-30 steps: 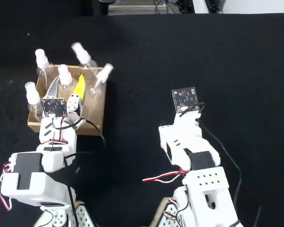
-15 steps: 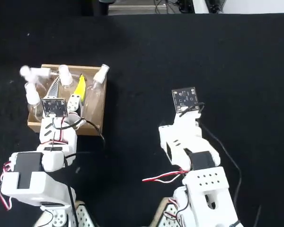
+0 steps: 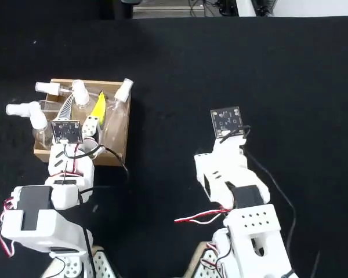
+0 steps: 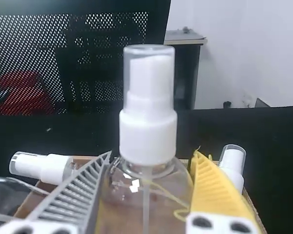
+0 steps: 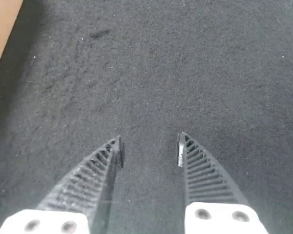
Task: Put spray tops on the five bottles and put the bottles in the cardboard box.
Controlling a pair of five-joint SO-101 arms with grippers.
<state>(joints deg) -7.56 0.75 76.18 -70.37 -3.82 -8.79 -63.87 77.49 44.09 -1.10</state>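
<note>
The job looks close to done. I count five bottles in the box (image 3: 42, 154) at 9 o'clock on the table (image 3: 249, 69), each with a spray top on. One bottle (image 3: 119, 110) leans on the box's 3 o'clock wall. Another (image 3: 49, 88) lies toward its 11 o'clock corner. A third (image 3: 23, 110) pokes its top out over the 9 o'clock wall. The middle bottle (image 3: 80, 91) stands upright. A fifth stands at the 9 o'clock wall, and the left arm (image 3: 64, 174) covers the box's 6 o'clock side. What seems left is to let go of the middle bottle and perhaps tuck in the overhanging one. The left gripper (image 4: 151, 156) is part open and opening around the middle bottle. Its grey finger (image 4: 78, 190) and yellow finger (image 4: 215, 195) are on either side of the clear body, just below the top. The right gripper (image 5: 150, 141) is a little way open and empty, over bare table at 5 o'clock, touching nothing.
</note>
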